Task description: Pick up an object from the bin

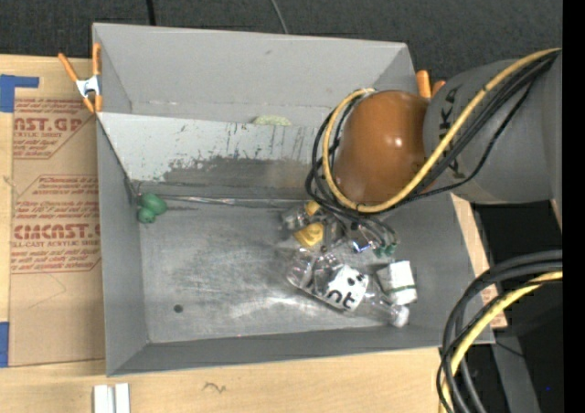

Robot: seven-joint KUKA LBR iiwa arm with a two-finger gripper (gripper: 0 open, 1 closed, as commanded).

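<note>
– Judging how this pick will handle: the gripper (355,228) hangs under the arm's orange cover (379,148), over the twelve o'clock edge of a small heap (343,270) that lies toward four o'clock on the floor of the bin (210,274). Whether it is released or clenched I cannot tell, because the cover hides it.

– Which thing is nearest to it?

– A small yellow piece (312,234) at the heap's ten o'clock, with clear plastic pieces (303,272) just beside it toward eight o'clock. A white piece with black lettering (344,291) lies at six o'clock and a white block (399,280) at four o'clock.

– How would they behave in a pinch?

– All of them look light. The yellow piece seems hard and rounded, so I'd expect it to squirt out unless it is taken across its middle. The clear plastic looks thin and glossy, so it is probably slippery and apt to flex. A raised edge would be the best place to take it. The white block has flat faces, so two opposite sides would give the surest hold.

– Anything away from the heap?

– A green ball (151,208) sits well apart at nine o'clock, against the wall. It would likely roll if nudged.

– What is the main risk?

– The heaped things touch one another, so lifting one may drag its neighbour along.
</note>
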